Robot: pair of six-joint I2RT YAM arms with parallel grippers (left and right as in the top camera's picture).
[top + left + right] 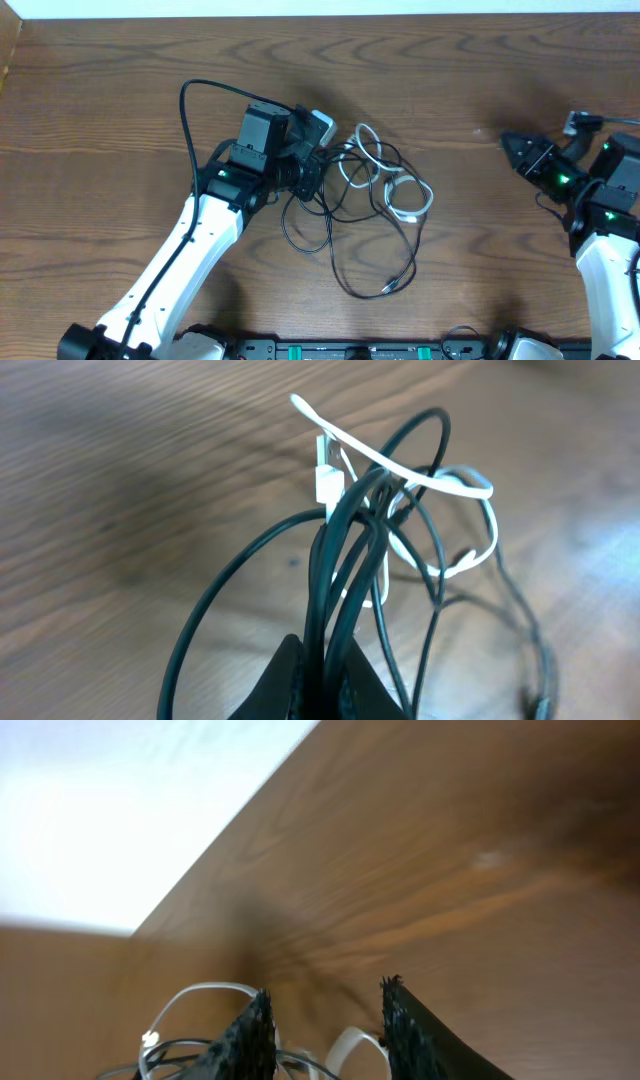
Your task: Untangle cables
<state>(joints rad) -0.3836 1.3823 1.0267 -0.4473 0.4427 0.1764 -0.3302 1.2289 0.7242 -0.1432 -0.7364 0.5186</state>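
Black, limp and light, the cables sit bunched in the clamped left gripper; the white cable looped just ahead of it looks the best hold for the parted, empty right gripper.

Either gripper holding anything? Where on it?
Left gripper pinches several black cables together mid-run, no plug in the grip. Right gripper open, empty.
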